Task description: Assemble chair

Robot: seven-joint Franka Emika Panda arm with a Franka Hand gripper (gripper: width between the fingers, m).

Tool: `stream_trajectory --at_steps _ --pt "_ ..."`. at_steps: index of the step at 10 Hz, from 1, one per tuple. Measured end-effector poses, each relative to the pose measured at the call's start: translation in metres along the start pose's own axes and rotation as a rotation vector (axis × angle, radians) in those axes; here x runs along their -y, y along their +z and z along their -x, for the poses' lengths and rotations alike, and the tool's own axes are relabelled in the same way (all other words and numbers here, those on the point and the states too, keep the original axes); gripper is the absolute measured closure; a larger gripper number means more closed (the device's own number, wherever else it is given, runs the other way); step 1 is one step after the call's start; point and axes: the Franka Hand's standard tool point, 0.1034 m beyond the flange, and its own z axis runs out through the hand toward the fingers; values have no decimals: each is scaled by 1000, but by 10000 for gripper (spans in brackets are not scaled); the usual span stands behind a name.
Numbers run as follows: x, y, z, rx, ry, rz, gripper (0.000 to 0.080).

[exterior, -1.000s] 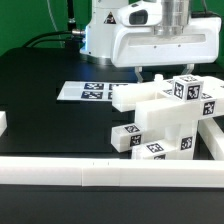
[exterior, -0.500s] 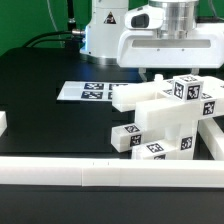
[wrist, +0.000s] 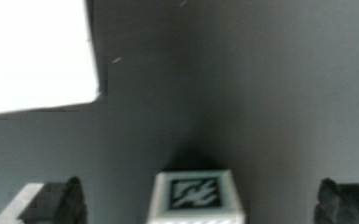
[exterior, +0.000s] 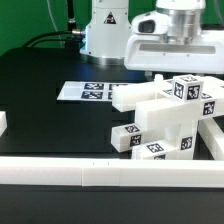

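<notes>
The tool (wrist: 194,205) hangs wide open and empty above the chair's (exterior: 165,125) tagged post (wrist: 195,196).

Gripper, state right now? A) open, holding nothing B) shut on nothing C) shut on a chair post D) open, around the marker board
A: in the wrist view the gripper has its fingers spread wide apart, and only the tagged top of a chair part shows between them, touching neither.

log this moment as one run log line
claw: open, holding nothing | position: above chair pieces | chair: partly joined, on black table | marker board: flat beside pieces
</notes>
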Motion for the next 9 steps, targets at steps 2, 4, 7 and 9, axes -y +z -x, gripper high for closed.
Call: stream_trajectory --at_steps 2,4,7,9 --pt "-3 3 0 4 4 4 150" --pt "-2 4 -2 5 6 5 150" --pt "0 5 -9 -2 2 4 150" --pt "0 5 -8 -2 2 4 150"
